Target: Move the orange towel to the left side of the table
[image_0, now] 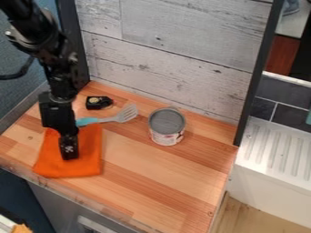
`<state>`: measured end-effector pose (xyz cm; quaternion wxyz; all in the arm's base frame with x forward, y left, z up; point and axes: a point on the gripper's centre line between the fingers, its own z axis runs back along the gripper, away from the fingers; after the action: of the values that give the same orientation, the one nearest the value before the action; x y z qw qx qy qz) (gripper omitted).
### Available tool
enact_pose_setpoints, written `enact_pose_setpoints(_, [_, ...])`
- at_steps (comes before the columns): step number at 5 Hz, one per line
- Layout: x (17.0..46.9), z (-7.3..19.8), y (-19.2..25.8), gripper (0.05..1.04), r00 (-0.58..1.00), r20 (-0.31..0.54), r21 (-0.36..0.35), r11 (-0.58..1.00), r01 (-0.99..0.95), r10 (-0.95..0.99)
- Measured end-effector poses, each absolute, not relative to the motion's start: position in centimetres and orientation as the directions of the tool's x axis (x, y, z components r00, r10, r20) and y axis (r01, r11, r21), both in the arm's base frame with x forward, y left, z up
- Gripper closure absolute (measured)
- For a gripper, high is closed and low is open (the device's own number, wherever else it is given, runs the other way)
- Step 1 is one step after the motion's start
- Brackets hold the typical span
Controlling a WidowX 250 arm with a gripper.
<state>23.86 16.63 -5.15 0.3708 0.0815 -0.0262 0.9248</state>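
Observation:
The black gripper [70, 154] hangs at the left of the wooden table, over the middle of the orange towel [86, 160]. Its tip is at or just above the cloth; whether it touches or pinches it I cannot tell. The towel lies fairly flat on the table's left part, close to the front edge, and the gripper covers a strip of its upper middle.
A spatula [126, 114] with a light blue handle lies behind the towel, its handle end near the gripper. Farther back is a small black object [97, 102]. A can [166, 127] stands at the table's middle rear. Wooden panels wall the back; a white ribbed surface [278, 150] is at right.

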Motion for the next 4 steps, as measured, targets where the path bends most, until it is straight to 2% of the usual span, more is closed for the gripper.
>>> enact_pose_setpoints(1, [24.5, -5.2, 18.2, 0.084, -0.742, 0.159, 0.003, -0.752, -0.659, 0.651])
enact_pose_setpoints(2, [24.5, -5.2, 19.9, 0.083, -0.768, 0.085, -0.006, -0.770, -0.637, 0.635])
enact_pose_setpoints(4, [24.9, -4.9, 21.7, 0.083, -0.796, 0.042, -0.015, -0.796, -0.605, 0.604])
